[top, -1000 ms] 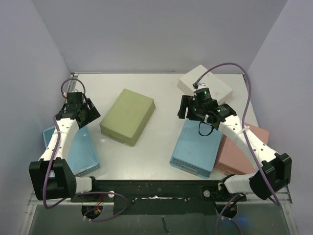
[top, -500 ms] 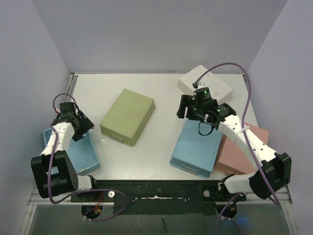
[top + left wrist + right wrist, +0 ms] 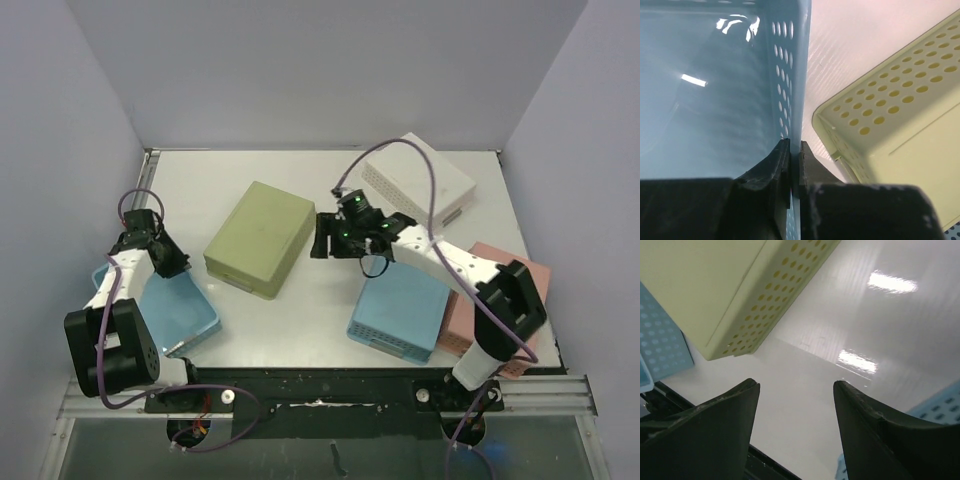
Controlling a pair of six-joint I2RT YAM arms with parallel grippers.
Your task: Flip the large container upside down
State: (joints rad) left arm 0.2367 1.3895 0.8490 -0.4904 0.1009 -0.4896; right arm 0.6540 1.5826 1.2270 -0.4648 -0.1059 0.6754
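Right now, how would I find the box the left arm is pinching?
Look at the near left corner of the white table. The blue tub there sits open side up, its wall pinched by the left gripper. The other blue box, on the right, lies upside down.

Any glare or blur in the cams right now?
Left wrist: light streaks glare off the blue bin floor; left gripper close and soft. Right wrist: two bright reflections on the table. Top: even light, soft shadows.
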